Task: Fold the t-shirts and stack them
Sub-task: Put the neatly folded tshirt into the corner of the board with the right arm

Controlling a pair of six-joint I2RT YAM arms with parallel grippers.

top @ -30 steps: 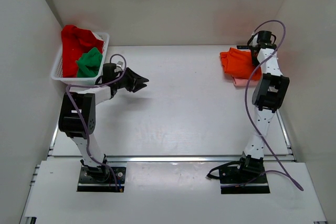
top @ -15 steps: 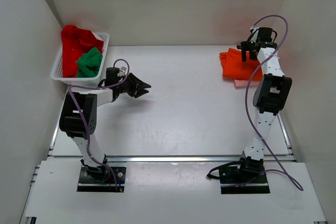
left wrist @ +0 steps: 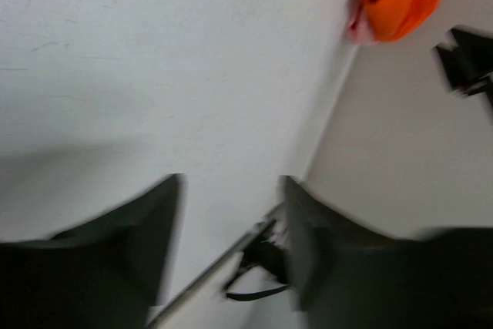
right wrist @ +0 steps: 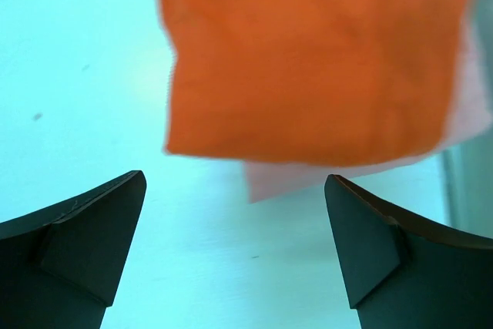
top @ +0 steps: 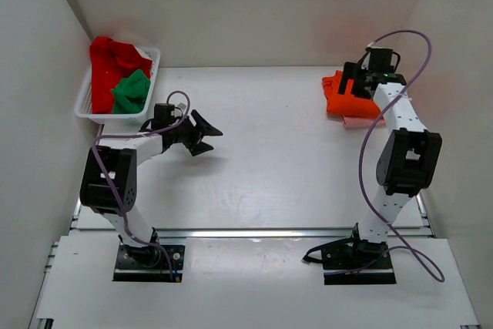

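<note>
In white basket [top: 86, 102]: red t-shirt [top: 108, 55] and green t-shirt [top: 131, 90]. On table [top: 269, 167], orange t-shirt [right wrist: 308, 52] atop pink t-shirt [right wrist: 296, 179]. Right fingers [right wrist: 85, 229] spread wide above it, left fingers [left wrist: 115, 244] parted, both empty.

shirts [top: 108, 58] in basket [top: 86, 107] left, stack [top: 337, 95] right

Robot lab test cell, not home. White table [top: 277, 167] closed in by plain white panels [top: 246, 13] on three sides. Left arm [top: 108, 182], right arm [top: 404, 159] bolted on black base plates [top: 150, 261]; purple cables [top: 361, 179] hanging loose; aluminium rail [top: 254, 232] along front.
</note>
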